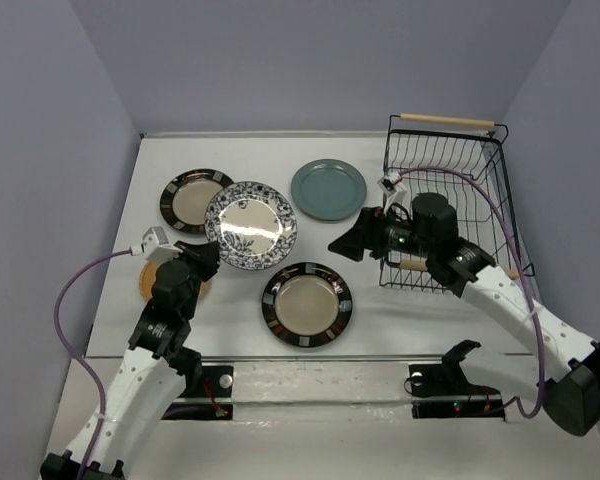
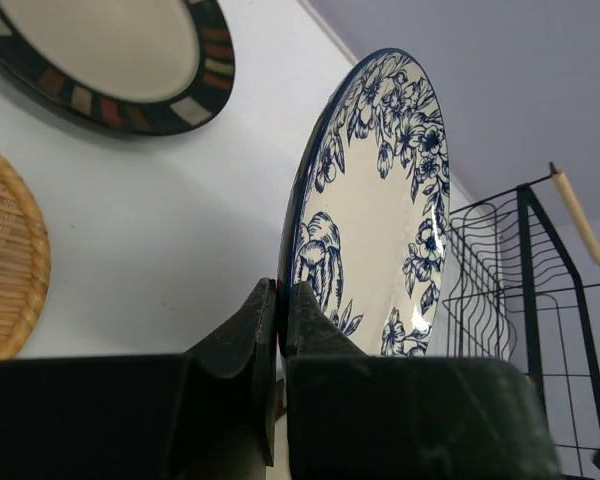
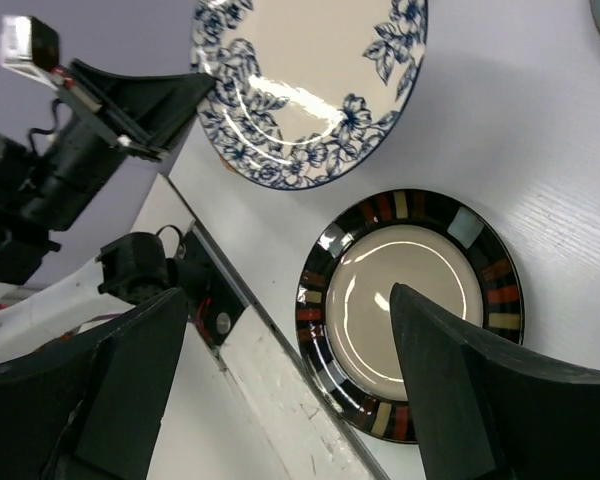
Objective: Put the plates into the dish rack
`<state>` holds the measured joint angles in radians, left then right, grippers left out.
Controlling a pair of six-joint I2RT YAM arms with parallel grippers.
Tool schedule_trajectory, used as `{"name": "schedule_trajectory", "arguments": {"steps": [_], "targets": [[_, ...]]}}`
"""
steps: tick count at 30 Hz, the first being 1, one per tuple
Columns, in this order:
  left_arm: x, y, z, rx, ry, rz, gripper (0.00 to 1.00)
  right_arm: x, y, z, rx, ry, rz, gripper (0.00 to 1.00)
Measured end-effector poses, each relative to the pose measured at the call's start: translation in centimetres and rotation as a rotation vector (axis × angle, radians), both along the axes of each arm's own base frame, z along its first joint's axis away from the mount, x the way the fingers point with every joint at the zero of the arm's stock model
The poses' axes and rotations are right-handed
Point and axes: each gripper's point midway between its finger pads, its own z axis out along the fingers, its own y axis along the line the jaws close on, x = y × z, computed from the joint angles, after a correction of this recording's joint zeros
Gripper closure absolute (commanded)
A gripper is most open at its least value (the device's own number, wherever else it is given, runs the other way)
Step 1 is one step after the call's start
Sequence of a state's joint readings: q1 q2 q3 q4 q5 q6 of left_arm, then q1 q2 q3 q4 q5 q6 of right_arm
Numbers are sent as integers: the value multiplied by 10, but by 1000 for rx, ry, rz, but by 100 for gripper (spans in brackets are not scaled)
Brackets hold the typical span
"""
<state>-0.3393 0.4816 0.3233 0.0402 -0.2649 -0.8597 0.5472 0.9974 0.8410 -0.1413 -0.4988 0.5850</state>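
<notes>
- the left gripper (image 2: 280,300) is clamping tight on the near rim of the floral plate (image 2: 380,200), which is tilting up off the white table (image 2: 180,200).
- from above, the floral plate is overlapping the edge of the far dark-rimmed plate (image 1: 185,200); whether the two are touching is hard to tell.
- the teal plate (image 1: 328,190) is lying flat between the floral plate and the dish rack (image 1: 445,120).
- the right gripper (image 3: 290,295) is hanging with its fingers spread wide and holding nothing, between the floral plate and the rack. its camera is looking down on the near dark-rimmed plate (image 3: 410,290).
- the right wrist is covering the middle of the rack's left side in the top view.
- the orange woven plate (image 2: 5,260) is sitting mostly hidden under the left arm from above. the left wrist view is cutting it off at the frame edge.
</notes>
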Motion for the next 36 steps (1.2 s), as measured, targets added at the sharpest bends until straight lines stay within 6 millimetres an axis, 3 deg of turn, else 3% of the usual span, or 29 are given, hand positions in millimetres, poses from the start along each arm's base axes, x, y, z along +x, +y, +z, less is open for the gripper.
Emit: {"name": "schedule_trajectory", "arguments": {"steps": [7,17,22,23,24,25,27,28,29,31,36], "targets": [[-12,-10,53,-6,-98,-86,94,37,23,-10,-80,7,-24,4],[-30,-47,76,-62,-128,-311,94,60,37,-39,-132,63,-22,6],[-38,-63,84,-94,-147,-413,94,62,47,-30,-71,37,9,29],[-39,-67,85,-98,-152,-435,94,61,50,-27,-48,30,20,37],[-39,-70,86,-102,-156,-452,93,59,52,-24,-23,30,31,58],[-39,-72,87,-103,-157,-464,89,57,54,-23,-1,30,40,70],[-38,-75,82,-95,-141,-481,66,54,56,-21,30,31,50,93],[-37,-74,80,-88,-131,-476,54,51,56,-21,47,52,48,93],[-36,-73,76,-77,-119,-469,33,47,54,-19,66,52,58,93],[-35,-75,79,-92,-117,-481,15,41,52,-14,84,34,54,93],[-44,-81,121,-51,-222,-545,3,35,38,-5,79,8,-13,93]]}}
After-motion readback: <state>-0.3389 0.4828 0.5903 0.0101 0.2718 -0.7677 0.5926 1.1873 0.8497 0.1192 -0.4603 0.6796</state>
